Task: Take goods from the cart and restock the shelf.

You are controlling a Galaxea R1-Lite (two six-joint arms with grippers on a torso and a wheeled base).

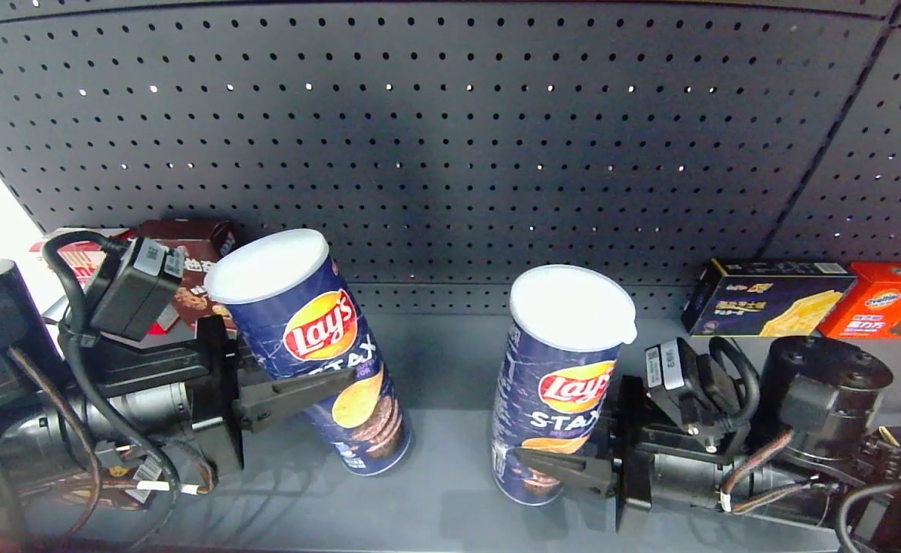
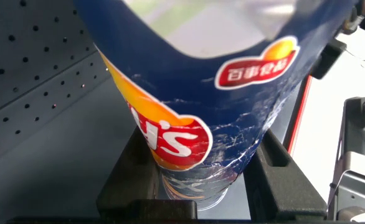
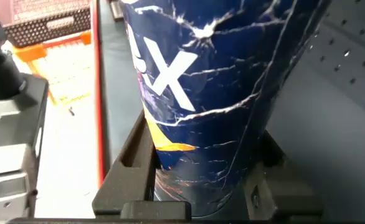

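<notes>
Two cans in play at once. The left chip can (image 1: 308, 349) leaned hard, white lid tipped away from the centre and base down by the shelf (image 1: 450, 507); whether the base touched the board could not be told. The left gripper (image 1: 319, 384) was clamped across the can's middle, and the left wrist view had the dark fingers (image 2: 132, 180) pressed against either side of the blue wall (image 2: 220, 93). The right chip can (image 1: 561, 384) stood nearly upright, well apart from the first, with the right gripper (image 1: 542, 453) closed around its lower half, the can (image 3: 220, 93) wedged between the jaws in the right wrist view.

Behind both ran the pegboard back panel (image 1: 450, 138). A brown snack box (image 1: 197, 261) lay at the rear left, and a dark box (image 1: 769, 298) and an orange box (image 1: 892, 301) stood at the rear right.

This looked like the placing step, both cans already over the shelf. The next move called for keeping the left can held at its lean while opening the right gripper and backing out without clipping either can.
</notes>
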